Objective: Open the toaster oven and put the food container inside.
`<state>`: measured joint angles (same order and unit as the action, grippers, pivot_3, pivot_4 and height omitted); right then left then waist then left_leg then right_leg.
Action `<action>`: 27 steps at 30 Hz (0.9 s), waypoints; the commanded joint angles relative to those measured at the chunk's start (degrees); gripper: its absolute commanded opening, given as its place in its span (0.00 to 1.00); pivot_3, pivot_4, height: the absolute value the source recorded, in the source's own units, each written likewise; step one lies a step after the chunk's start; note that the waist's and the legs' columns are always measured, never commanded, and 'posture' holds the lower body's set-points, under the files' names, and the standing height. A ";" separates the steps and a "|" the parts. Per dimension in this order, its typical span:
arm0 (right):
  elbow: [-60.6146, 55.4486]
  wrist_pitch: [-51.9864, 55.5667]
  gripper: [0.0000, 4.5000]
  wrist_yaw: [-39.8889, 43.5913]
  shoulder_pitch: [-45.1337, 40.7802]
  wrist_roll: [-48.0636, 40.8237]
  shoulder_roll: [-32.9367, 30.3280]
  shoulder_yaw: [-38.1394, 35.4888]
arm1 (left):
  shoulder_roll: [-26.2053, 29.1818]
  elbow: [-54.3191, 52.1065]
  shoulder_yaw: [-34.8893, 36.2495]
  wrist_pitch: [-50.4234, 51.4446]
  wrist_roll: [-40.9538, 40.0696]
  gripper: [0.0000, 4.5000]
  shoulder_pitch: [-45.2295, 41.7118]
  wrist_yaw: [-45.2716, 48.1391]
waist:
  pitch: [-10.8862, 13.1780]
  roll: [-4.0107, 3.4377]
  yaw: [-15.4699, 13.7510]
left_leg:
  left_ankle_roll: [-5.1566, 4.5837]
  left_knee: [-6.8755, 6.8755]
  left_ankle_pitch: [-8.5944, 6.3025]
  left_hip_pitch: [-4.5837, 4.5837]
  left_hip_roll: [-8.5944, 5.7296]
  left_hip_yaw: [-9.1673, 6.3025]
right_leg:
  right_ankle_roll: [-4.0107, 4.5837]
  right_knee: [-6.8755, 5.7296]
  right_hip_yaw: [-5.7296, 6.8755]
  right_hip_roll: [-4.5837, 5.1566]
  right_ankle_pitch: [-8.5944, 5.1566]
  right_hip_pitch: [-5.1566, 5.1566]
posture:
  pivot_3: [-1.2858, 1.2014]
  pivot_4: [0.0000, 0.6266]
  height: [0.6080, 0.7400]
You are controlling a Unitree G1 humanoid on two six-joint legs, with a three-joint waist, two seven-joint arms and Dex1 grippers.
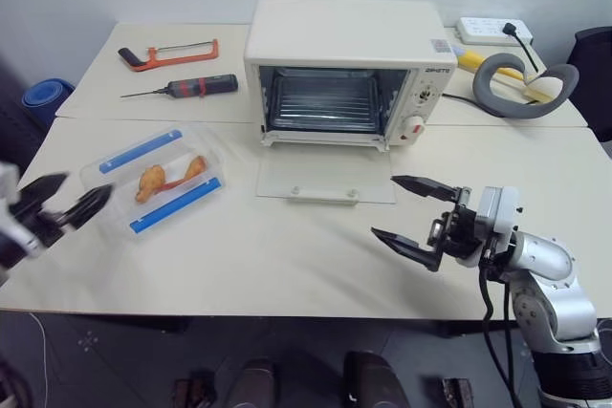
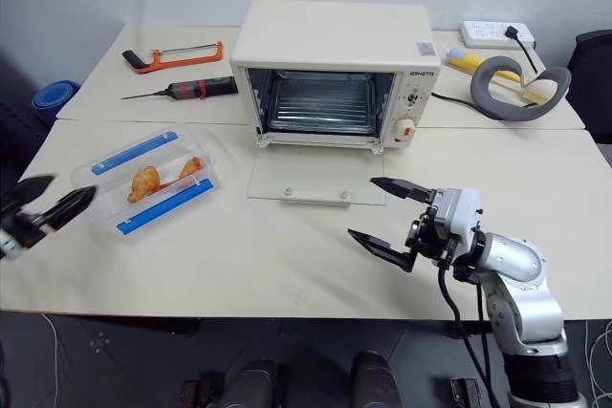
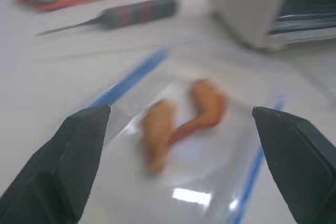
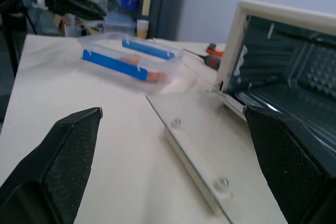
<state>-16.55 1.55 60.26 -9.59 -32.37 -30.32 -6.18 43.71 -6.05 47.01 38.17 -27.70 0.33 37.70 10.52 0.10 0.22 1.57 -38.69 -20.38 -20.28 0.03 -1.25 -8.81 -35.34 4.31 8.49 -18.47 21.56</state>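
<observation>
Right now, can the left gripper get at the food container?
Probably yes. The left gripper stands open just beside the food container, pointing at it across bare table. Nothing lies between them. The toaster oven, its door folded down, sits well off to the side.

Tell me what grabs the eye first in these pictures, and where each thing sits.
The toaster oven stands at the middle back of the table, its glass door folded flat onto the tabletop and the wire rack bare inside. To its left lies the food container with blue clips and orange-brown pieces, the open left gripper just beside it. The right gripper, also open, hangs in front of the door.
</observation>
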 commanded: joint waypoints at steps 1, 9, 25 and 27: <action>-4.59 0.93 1.00 -1.22 -3.77 -2.72 2.33 2.60 | 0.42 -0.75 8.24 8.36 -1.39 0.99 5.10 -4.89 | 0.01 0.02 -0.07 | 0.00 0.00 -0.01 0.00 0.01 -0.01 | 0.00 -0.01 0.00 0.00 0.00 0.00 | 0.52 0.24 1.00; -2.28 0.09 1.00 1.07 -4.55 -2.80 2.53 3.77 | 0.36 -8.96 12.71 46.77 -12.27 0.99 -12.36 -17.20 | -0.08 0.26 -1.89 | -0.04 -0.28 -0.07 -0.14 -0.11 -0.44 | 0.02 -0.12 0.10 0.06 0.01 -0.08 | 0.52 0.24 1.00; -2.34 -2.07 1.00 1.07 1.22 -1.49 1.18 0.95 | 5.20 4.42 -9.16 54.33 -0.97 0.99 -32.71 -31.19 | -0.15 0.39 1.26 | 0.10 0.38 0.00 0.12 -0.08 0.09 | 0.04 -0.11 -0.09 -0.01 0.00 0.19 | 0.52 0.24 1.00; -2.65 -2.35 1.00 0.43 1.87 -1.37 1.36 0.73 | 4.99 5.29 -9.21 54.33 -0.49 0.99 -33.09 -30.94 | -0.15 0.39 1.21 | 0.10 0.37 0.00 0.11 -0.08 0.10 | 0.04 -0.10 -0.09 -0.01 0.00 0.19 | 0.52 0.24 1.00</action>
<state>-16.22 0.46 61.41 -7.97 -33.22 -28.64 -3.76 47.71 -0.82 37.16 92.63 -29.00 -31.53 6.37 10.37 0.49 1.42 1.68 -38.33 -20.38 -20.16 -0.05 -1.15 -8.77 -35.44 4.22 8.48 -18.47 21.75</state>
